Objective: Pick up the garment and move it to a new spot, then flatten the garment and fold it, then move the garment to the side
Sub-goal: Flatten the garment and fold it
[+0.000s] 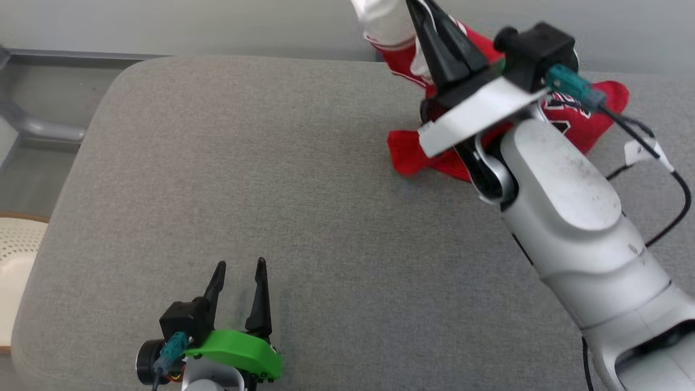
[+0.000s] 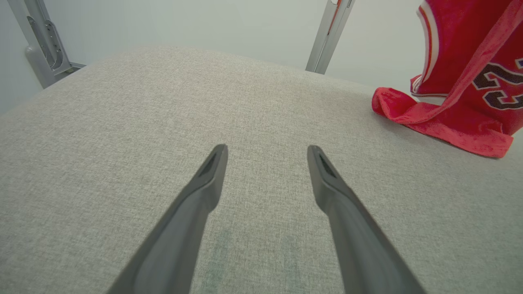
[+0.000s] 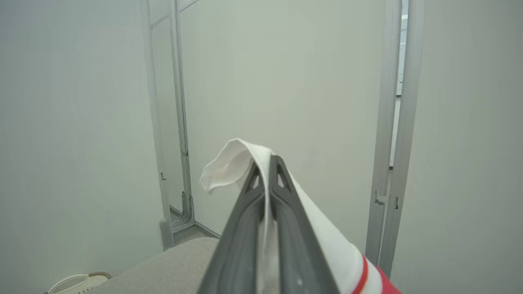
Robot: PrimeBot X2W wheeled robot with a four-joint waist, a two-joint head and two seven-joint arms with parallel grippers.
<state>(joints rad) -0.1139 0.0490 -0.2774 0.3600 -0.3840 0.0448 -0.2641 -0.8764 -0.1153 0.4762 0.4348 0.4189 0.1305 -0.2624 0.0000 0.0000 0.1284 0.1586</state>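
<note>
– while the right gripper point(image 1: 421, 6) points up at the far right of the grey padded surface point(image 1: 271, 163), what has it got?

– a white sleeve of the garment point(image 1: 597, 103). its two dark fingers are pressed together on the cloth. in the right wrist view the gripper point(image 3: 266, 163) has the garment point(image 3: 229, 167) pinched between its fingers, the white cloth curling over the tips, and a red stripe crosses the sleeve lower down.

– and the rest of it?

– it hangs from that grip. the red lower part lies bunched on the padded surface near its far right edge, partly hidden behind the right arm in the head view. in the left wrist view the garment point(image 2: 457, 94) hangs at the upper right, showing a dark number with a white outline, and a red fold spreads on the padding point(image 2: 163, 122) beneath it.

– what about the left gripper point(image 1: 240, 265)?

– low at the near left, fingers spread apart with nothing between them, well apart from the garment. its own wrist view has the gripper point(image 2: 266, 151) over bare grey fabric. the tips do not touch it.

– anything else around?

– a white perforated object point(image 1: 13, 255) with a brown rim sits past the surface's left edge. a metal post point(image 2: 329, 32) stands against the pale wall.
</note>
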